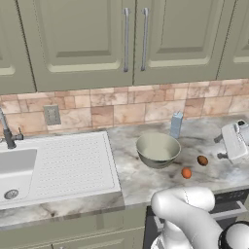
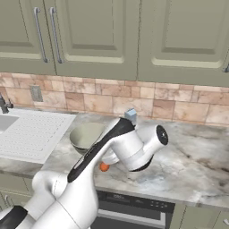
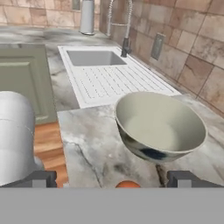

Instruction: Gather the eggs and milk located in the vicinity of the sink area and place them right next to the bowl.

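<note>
Two eggs (image 1: 202, 160) already on counter right of bowl (image 1: 157, 148), milk (image 1: 176, 125) just behind it. My gripper (image 3: 114, 178) wide open, holding nothing, off to the right of both eggs. Tip: lift straight up, don't nudge eggs.

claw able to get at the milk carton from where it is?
Probably yes. The milk carton stands upright by the backsplash, behind the bowl, with open counter on its right; the claw hovers on that side, nothing between them.
</note>
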Controlling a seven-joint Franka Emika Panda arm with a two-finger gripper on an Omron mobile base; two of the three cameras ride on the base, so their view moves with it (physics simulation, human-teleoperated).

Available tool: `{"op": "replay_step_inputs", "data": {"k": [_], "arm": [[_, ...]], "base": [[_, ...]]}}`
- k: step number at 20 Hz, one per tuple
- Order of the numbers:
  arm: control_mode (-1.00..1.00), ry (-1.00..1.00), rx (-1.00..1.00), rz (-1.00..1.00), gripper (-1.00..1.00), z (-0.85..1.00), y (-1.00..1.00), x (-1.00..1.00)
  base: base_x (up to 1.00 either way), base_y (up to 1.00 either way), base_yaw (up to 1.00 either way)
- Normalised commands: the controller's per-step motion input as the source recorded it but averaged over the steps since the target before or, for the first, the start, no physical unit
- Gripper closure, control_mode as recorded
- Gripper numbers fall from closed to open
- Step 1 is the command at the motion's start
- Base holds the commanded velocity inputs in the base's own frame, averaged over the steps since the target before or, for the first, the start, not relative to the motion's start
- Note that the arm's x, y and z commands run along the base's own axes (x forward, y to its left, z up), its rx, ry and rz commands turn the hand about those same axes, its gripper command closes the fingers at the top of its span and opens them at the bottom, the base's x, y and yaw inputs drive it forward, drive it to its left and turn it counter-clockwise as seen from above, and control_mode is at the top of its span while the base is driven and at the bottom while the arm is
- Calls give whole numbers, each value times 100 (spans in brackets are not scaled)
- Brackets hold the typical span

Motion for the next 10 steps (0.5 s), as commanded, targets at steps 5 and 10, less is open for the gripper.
{"op": "replay_step_inputs", "data": {"k": [5,10], "arm": [[-100,5,5,-8,-100,-8,-18,0],[-100,9,0,-12,-100,-22,-15,0]], "base": [[0,0,0],[0,0,0]]}}
